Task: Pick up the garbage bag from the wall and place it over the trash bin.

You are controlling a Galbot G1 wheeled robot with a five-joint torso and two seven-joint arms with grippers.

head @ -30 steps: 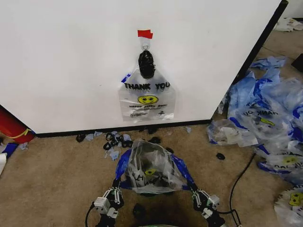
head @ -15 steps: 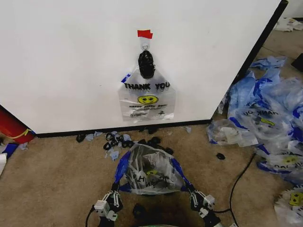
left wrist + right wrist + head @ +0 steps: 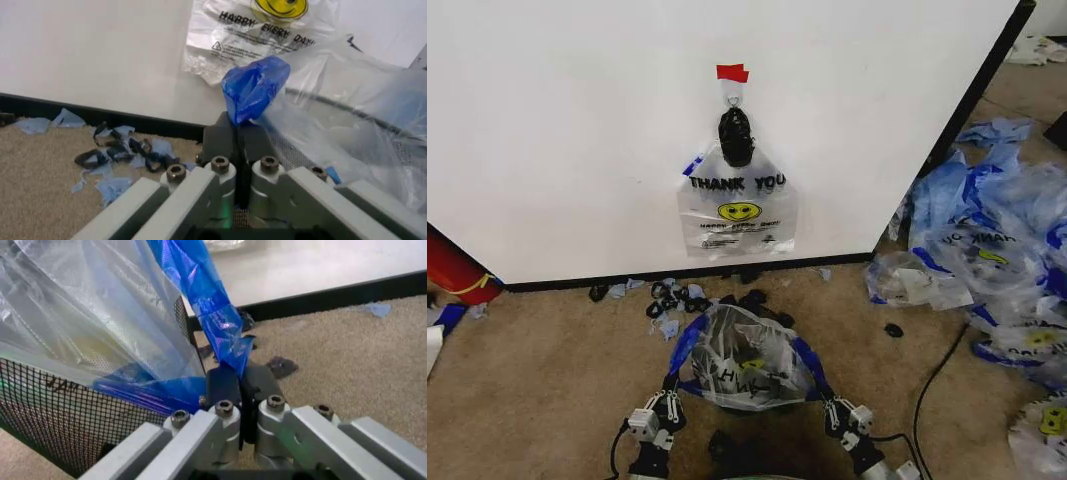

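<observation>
1. Pinching one blue handle each, my left gripper (image 3: 237, 132) and right gripper (image 3: 237, 385) are clenched on the garbage bag (image 3: 745, 365), which spans between my fingertips.
2. Just under and between my fingers sits the trash bin (image 3: 60, 405); the bag is draped over its rim, spread so the mouth opens.
3. Beyond my fingers, another bag (image 3: 737, 205) hangs on the wall (image 3: 567, 130).
</observation>
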